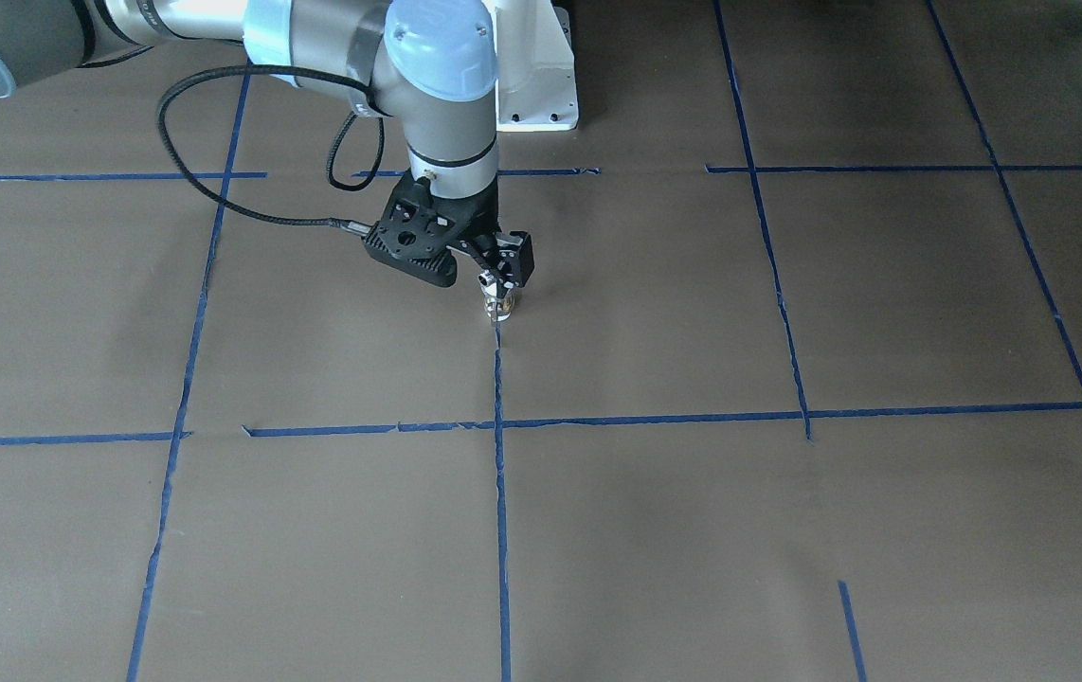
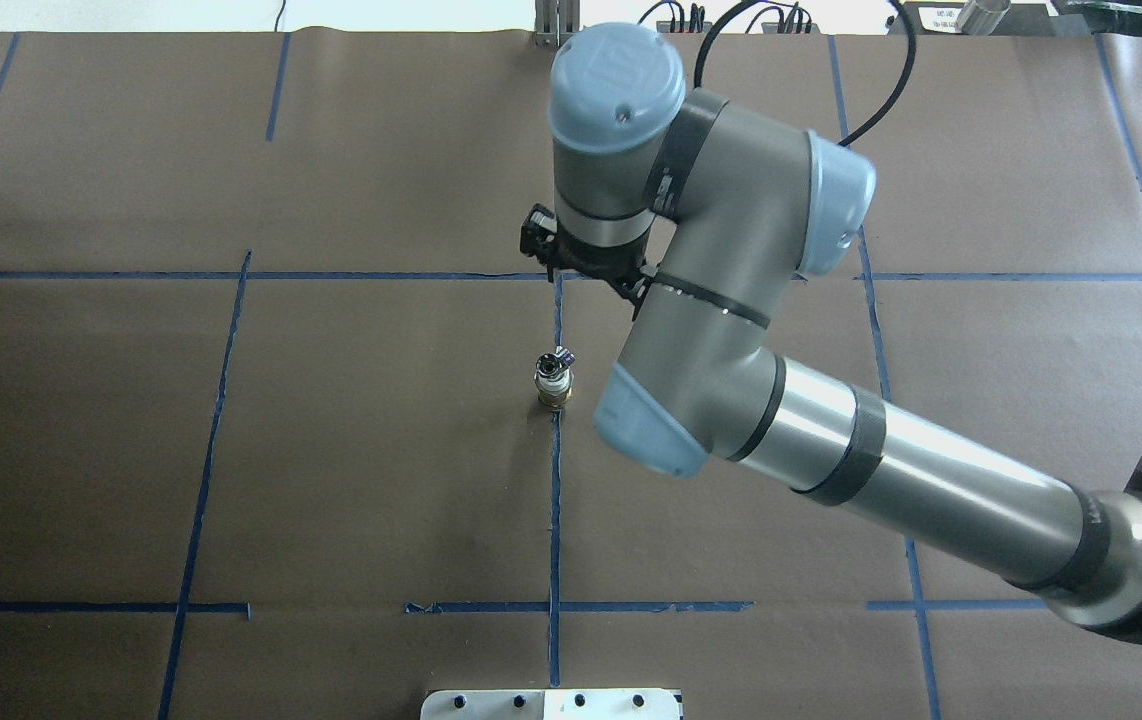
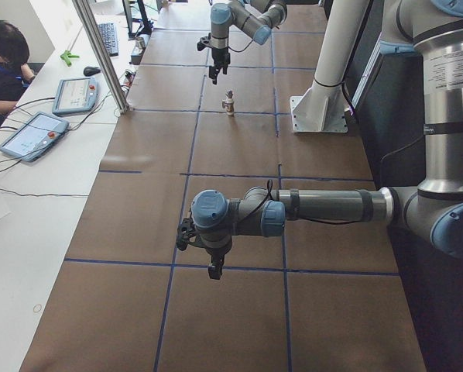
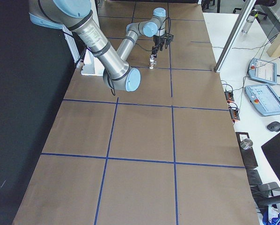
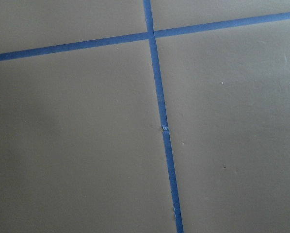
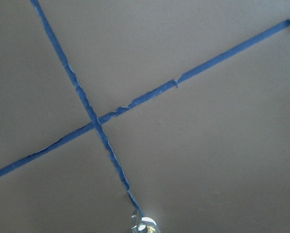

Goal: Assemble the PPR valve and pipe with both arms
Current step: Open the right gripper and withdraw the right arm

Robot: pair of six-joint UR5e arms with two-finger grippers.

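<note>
Brown paper (image 6: 217, 160) fills the view, crossed by two strips of blue tape. The steep strip (image 6: 62, 63) runs from the top edge at the left down toward the bottom middle. The long strip (image 6: 217, 58) slants from the upper right corner down to the left edge. They cross left of centre, their edges ragged there. At the steep strip's foot a shiny metal part (image 6: 145, 226) shows, cut off by the bottom edge; which piece it is cannot be told

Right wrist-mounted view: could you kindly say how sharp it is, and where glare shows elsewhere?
Right wrist-mounted view: soft, the valve assembly blurred and cropped at the bottom edge; overhead exterior: strong glare along the right arm; exterior front-facing: even light, faint shadows.
</note>
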